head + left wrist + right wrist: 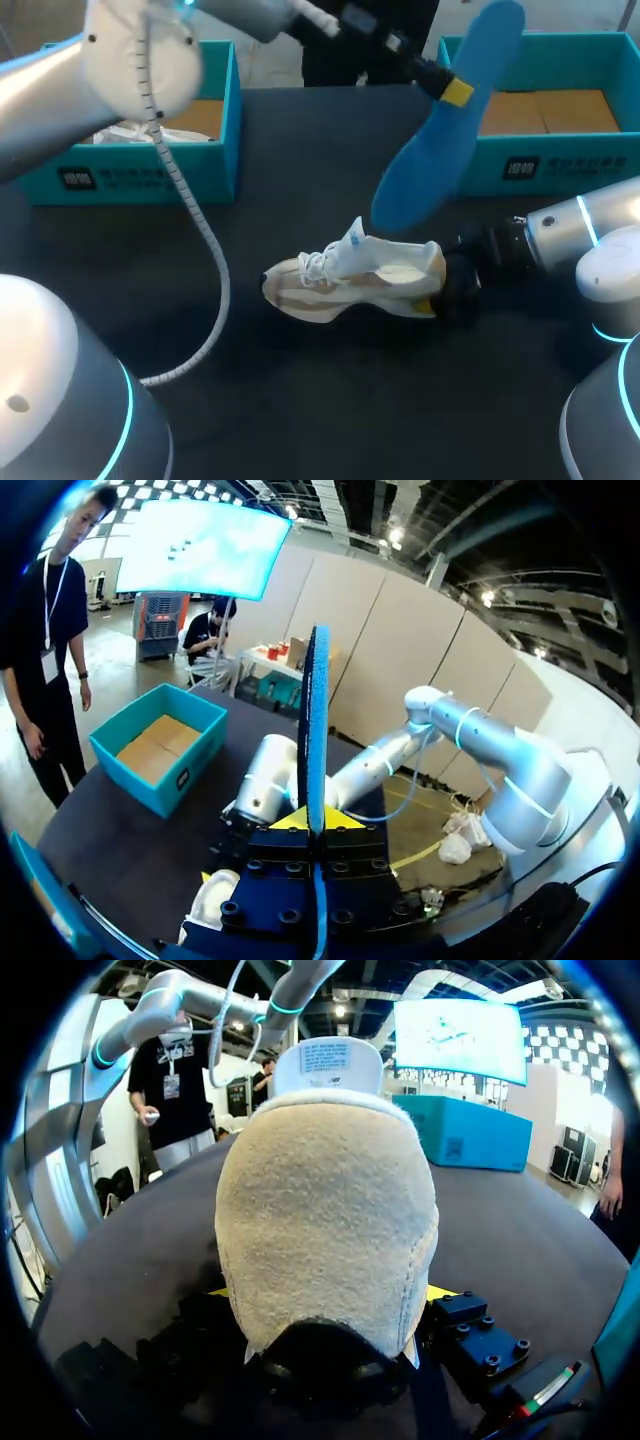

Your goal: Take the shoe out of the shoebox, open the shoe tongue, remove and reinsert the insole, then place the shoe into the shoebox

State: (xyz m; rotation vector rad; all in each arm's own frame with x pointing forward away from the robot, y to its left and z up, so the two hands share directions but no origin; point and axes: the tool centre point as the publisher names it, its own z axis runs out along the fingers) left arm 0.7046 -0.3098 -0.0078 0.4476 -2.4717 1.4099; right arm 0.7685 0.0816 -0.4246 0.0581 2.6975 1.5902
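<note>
A white and beige shoe (350, 280) stands on its sole mid-table, toe pointing left, tongue (328, 1060) pulled up. My right gripper (440, 287) is shut on its heel; in the right wrist view the heel (330, 1220) fills the space between the yellow tips of that gripper (330, 1295). My left arm reaches across from the left, and its gripper (455, 90) holds a blue insole (440, 140) in the air above and behind the shoe. In the left wrist view the insole (317, 710) stands edge-on, pinched between the left gripper's (317, 820) yellow tips.
A teal shoebox (150, 180) with white paper inside stands at the back left. A second teal box (560, 165) with a cardboard floor stands at the back right. A white coiled cable (205, 250) from my left arm hangs over the table's left half.
</note>
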